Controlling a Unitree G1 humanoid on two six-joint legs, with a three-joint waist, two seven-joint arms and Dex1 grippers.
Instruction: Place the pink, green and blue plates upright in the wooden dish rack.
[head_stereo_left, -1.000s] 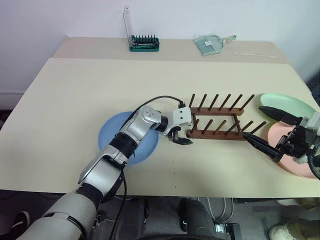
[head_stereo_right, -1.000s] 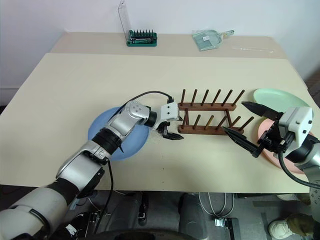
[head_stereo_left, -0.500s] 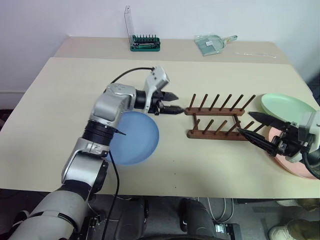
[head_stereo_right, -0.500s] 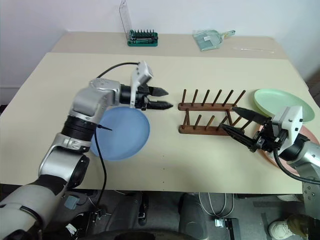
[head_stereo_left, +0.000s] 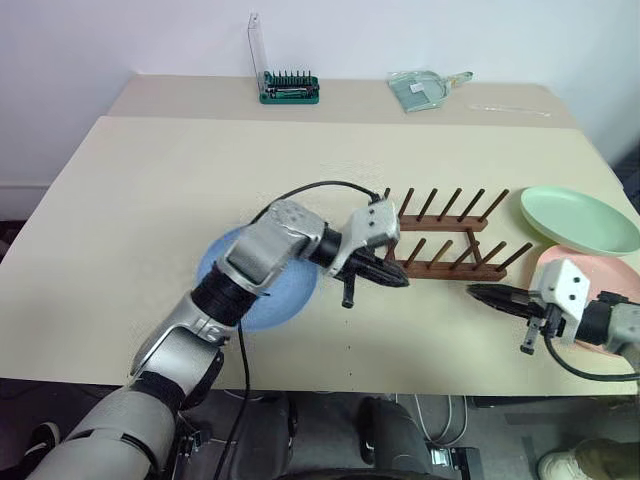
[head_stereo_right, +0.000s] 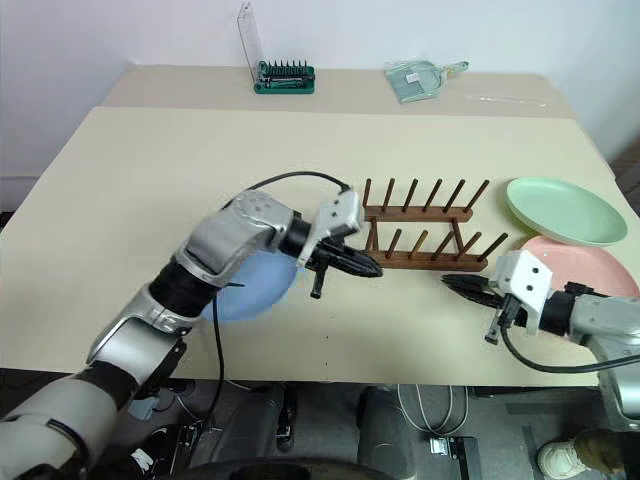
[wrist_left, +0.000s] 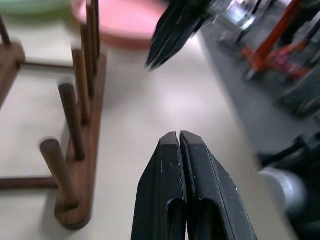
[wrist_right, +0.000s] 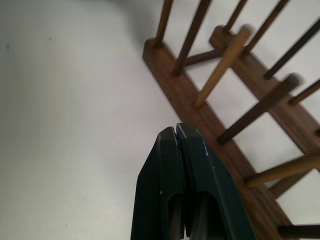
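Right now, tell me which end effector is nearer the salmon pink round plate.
Right. The right end effector sits just off the salmon pink round plate, on its rack-facing side. The left end effector is farther off, at the dark wooden dish rack's opposite end.

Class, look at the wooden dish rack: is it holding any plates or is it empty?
Empty. The dish rack has bare pegs; the blue plate, green plate and pink plate all lie flat on the table.

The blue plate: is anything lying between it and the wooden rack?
Only the robot's own left arm. The blue plate lies flat beside the rack, and the left gripper, shut and empty, hangs over the strip of table between them. No loose object sits there.
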